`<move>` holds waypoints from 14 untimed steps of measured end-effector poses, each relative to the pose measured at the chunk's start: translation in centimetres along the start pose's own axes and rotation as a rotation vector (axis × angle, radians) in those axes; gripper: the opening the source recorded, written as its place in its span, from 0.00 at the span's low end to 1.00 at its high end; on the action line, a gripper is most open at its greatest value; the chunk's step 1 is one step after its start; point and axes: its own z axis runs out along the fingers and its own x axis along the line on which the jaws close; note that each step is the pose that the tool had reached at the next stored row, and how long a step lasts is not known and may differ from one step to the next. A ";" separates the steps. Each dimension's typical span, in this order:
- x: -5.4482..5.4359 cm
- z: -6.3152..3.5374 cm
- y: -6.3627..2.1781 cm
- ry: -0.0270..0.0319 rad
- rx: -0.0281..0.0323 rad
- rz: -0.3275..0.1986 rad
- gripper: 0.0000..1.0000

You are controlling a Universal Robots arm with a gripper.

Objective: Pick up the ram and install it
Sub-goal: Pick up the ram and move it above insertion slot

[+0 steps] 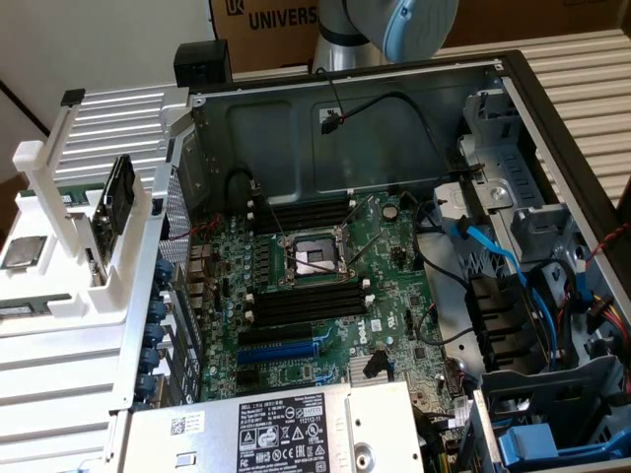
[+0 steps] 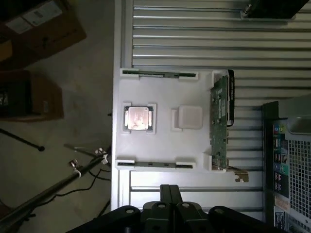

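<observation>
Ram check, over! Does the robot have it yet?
Gripper shut, empty, above the tray. Ram in the tray, untouched. Nothing seen in the way.

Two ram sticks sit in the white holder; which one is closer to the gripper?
The ram stick at the holder's edge facing the shut gripper, ending by the card's metal bracket; the other stick lies beyond the processor.

exterior: near, down into case [image 1: 325, 128] | wrist: high overhead (shared: white tray [image 1: 61, 212] [image 2: 165, 145])
</observation>
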 end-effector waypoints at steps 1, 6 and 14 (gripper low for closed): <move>0.0 0.00 0.00 0.0019 -0.0008 -0.038 0.10; 0.0 0.01 0.00 0.0065 -0.0028 -0.128 0.10; 0.0 0.00 0.00 0.0152 -0.0062 -0.294 0.10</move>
